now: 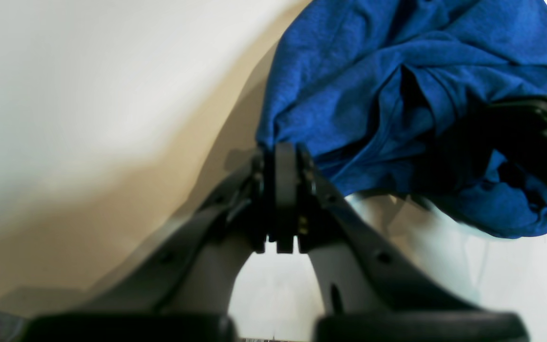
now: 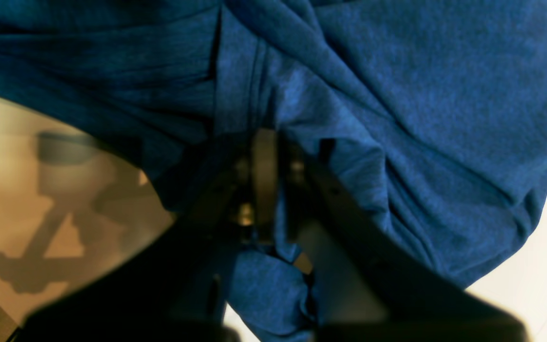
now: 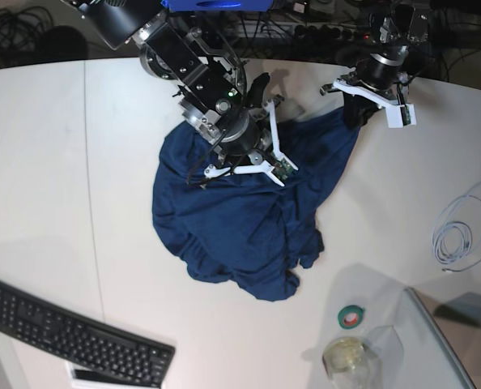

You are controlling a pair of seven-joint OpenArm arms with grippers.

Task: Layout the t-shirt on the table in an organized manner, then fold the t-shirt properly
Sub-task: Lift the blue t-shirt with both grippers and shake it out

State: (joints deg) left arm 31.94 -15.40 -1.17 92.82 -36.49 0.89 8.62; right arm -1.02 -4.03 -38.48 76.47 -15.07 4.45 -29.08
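While base shows keyboard point(image 3: 74, 334), wrists show t-shirt point(image 2: 420, 118) — seemingly pinched.

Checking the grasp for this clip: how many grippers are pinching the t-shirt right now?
2. The right gripper is shut on a fold near the middle of the t-shirt; the left gripper is shut on its edge at the far corner of the table.

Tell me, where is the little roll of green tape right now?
In the base view the green tape roll lies on the white table, lower right, just below the crumpled t-shirt and above a clear cup.
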